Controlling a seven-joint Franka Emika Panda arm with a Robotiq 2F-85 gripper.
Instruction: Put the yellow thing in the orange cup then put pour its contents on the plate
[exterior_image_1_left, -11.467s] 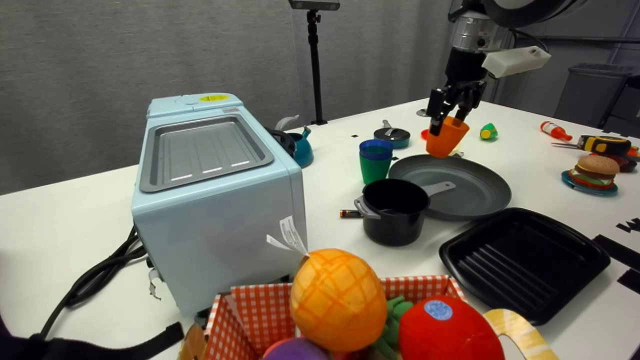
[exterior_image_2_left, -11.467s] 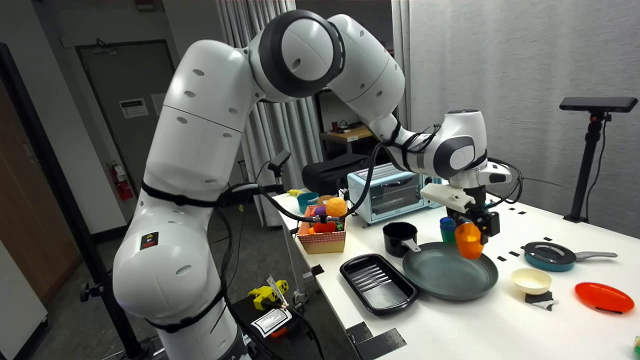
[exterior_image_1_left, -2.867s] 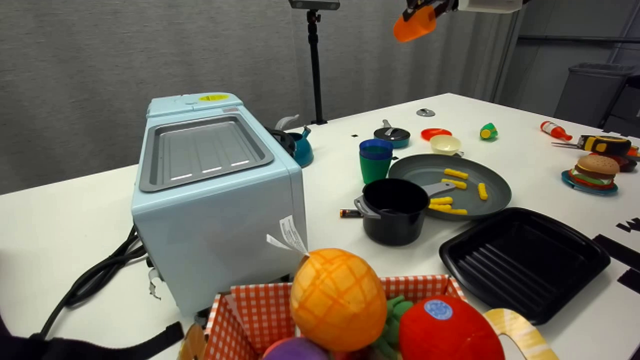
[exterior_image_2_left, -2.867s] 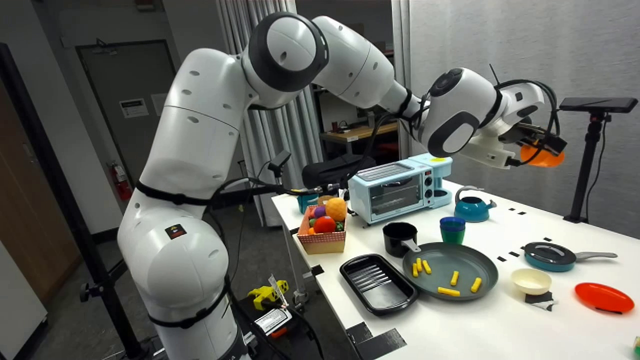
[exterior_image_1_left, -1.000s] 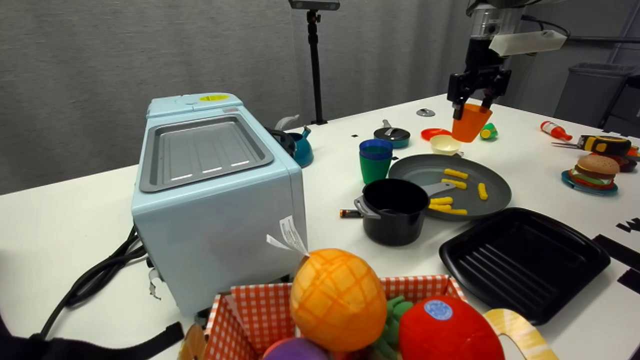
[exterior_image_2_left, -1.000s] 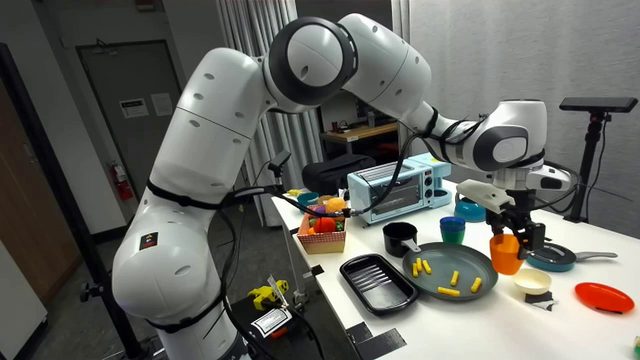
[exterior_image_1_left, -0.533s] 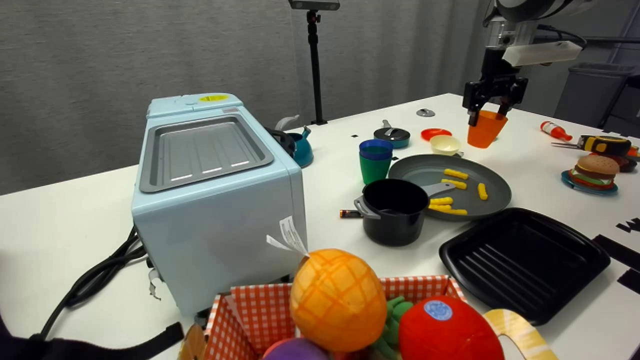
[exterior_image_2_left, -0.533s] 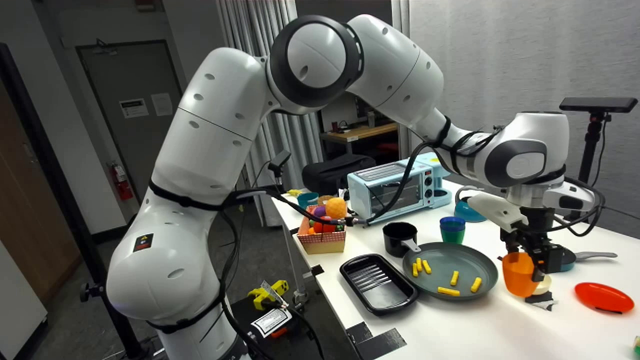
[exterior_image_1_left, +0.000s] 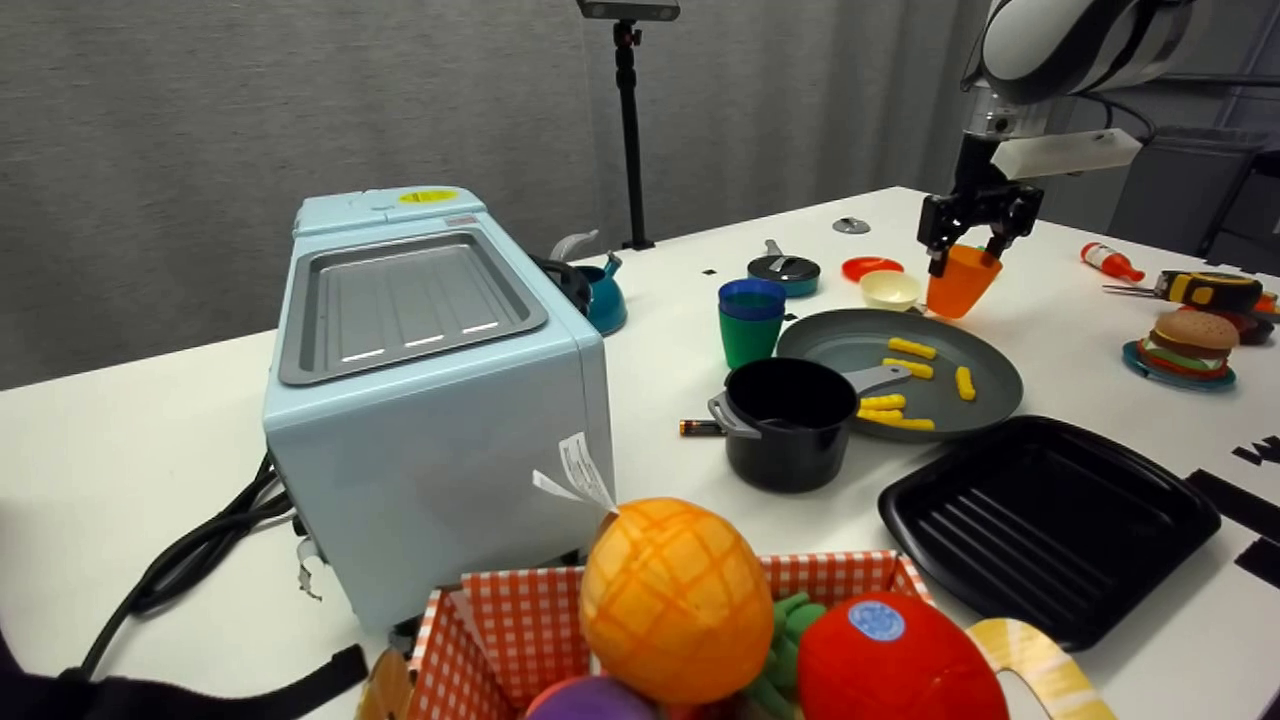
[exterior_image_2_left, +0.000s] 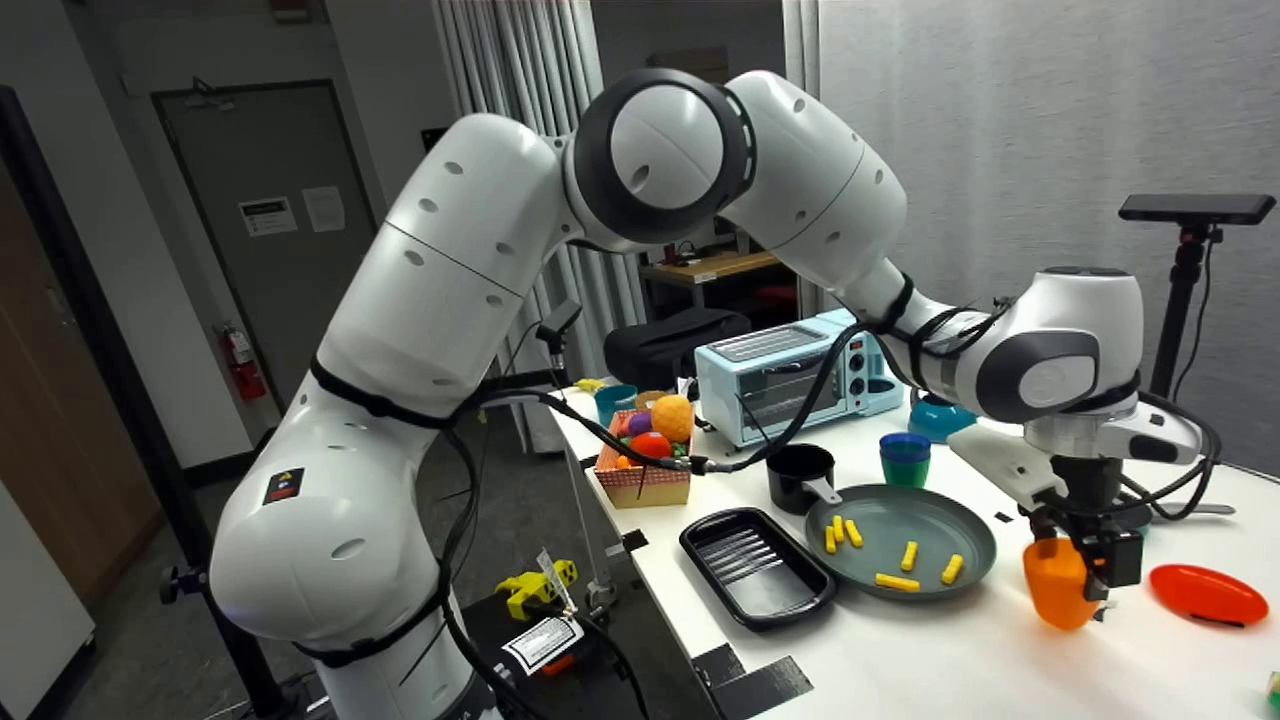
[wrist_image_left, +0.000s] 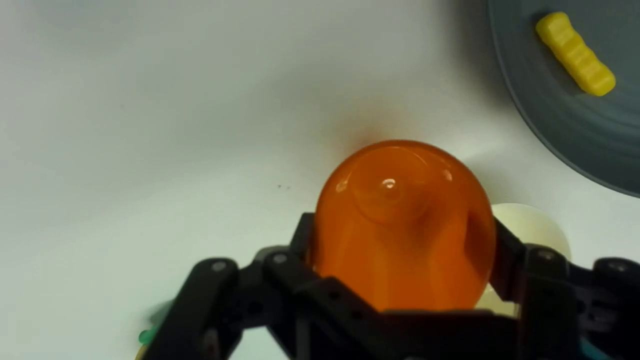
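plate (exterior_image_1_left: 842, 336) on table (exterior_image_1_left: 655, 390) (curtain (exterior_image_1_left: 400, 100) behind)

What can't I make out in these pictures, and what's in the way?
Plate: wrist view, cut off by the top and right edges; only one yellow piece shows there.
Cream bowl: wrist view, partly hidden by the orange cup and gripper.
Kettle: in an exterior view, partly behind the toaster oven.
Door signs: in an exterior view, print too small to read.
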